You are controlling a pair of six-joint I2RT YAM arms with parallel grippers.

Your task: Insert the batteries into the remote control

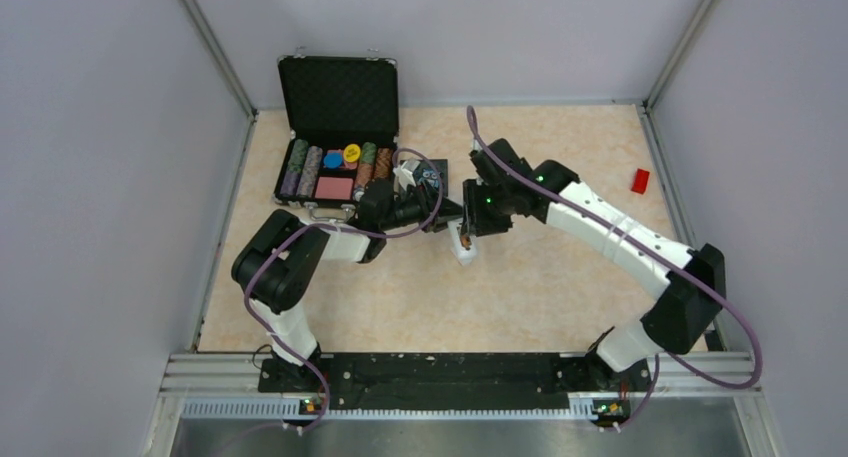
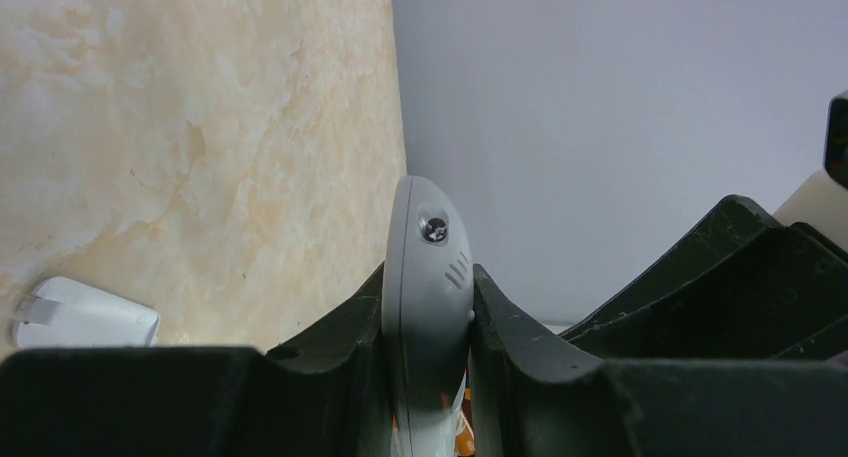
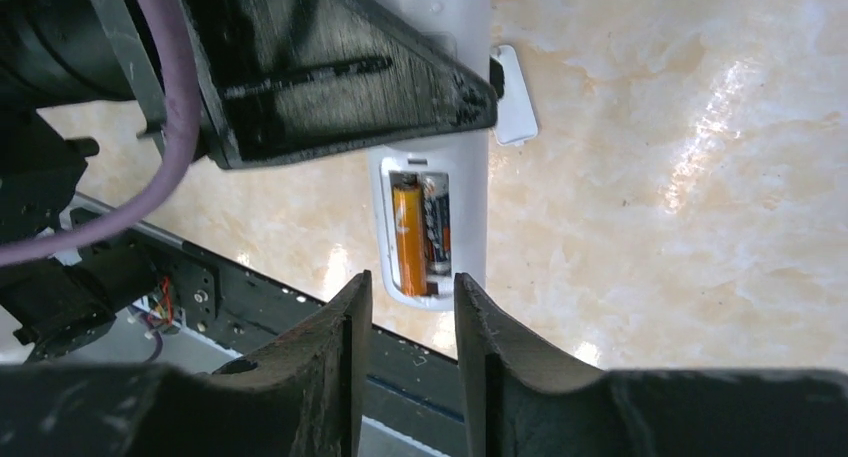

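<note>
The white remote control [image 2: 428,297] is held off the table, with my left gripper [image 2: 428,322] shut on its sides. From above, the remote control [image 1: 464,247] sticks out below the two meeting grippers at mid-table. Its back compartment faces the right wrist camera, uncovered. An orange battery [image 3: 407,235] and a dark battery [image 3: 437,232] lie side by side inside it. My right gripper [image 3: 412,285] hovers just off the remote's end, open, with nothing between its fingers. The left gripper [image 3: 330,67] crosses the top of that view.
A white battery cover [image 2: 85,315] lies on the marble tabletop [image 3: 690,227], also visible as the cover [image 3: 515,97] beside the remote. A black case of poker chips [image 1: 335,127] stands open at the back left, a dark tile [image 1: 432,170] beside it. A red block [image 1: 640,180] lies far right.
</note>
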